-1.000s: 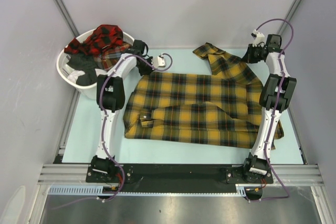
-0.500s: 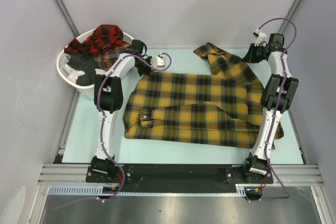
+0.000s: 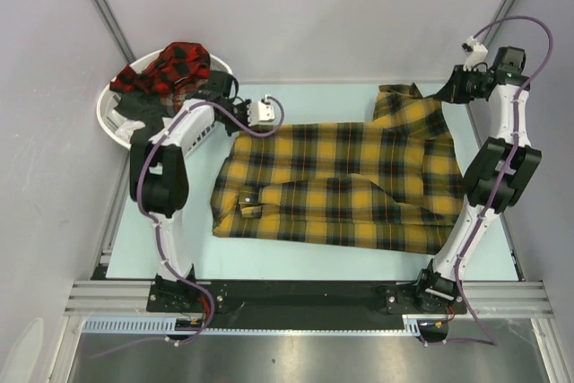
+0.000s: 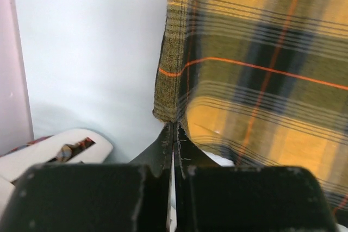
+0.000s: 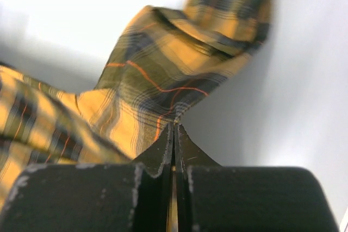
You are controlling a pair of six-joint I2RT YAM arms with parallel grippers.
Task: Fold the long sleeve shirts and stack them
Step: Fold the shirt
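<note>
Two white arms (image 3: 167, 244) with black joints (image 3: 500, 172), looping purple cables (image 3: 518, 26), and black tool fingers (image 4: 159, 156).

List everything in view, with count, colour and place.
table: one, pale blue, under everything
basket: one, white, far left corner
yellow plaid shirt: one, mustard and black, spread across the table
red plaid shirt: at least one, red and black, heaped in the basket
dark clothing: count unclear, black and grey, in the basket
left tool: one, black, shut on the yellow plaid shirt's far left corner
right tool: one, black, shut on its far right end
</note>
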